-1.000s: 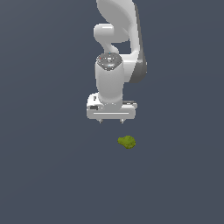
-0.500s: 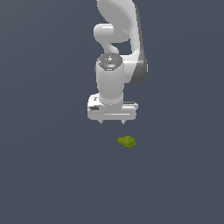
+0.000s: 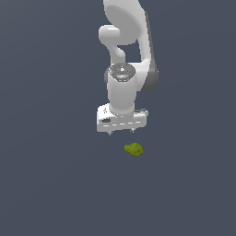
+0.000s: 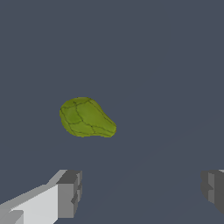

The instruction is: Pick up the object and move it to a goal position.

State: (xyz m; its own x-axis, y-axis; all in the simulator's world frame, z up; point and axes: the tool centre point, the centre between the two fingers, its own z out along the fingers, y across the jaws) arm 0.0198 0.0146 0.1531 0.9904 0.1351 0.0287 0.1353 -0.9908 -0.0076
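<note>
— So, where are we?
— Early days: the object point(image 3: 133, 149) lies on the floor at about five o'clock from the gripper point(image 3: 121, 132), near but untouched. Jaws spread wide, nothing held. Grasp, lift and carry to a goal all remain.
— Any change?
— Yes, the gripper sits lower and closer than a second ago; the object hasn't budged.

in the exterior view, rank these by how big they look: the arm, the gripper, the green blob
1. the arm, by far the largest in this view
2. the gripper, with its white body
3. the green blob, clearly the smallest, lying below the gripper
</note>
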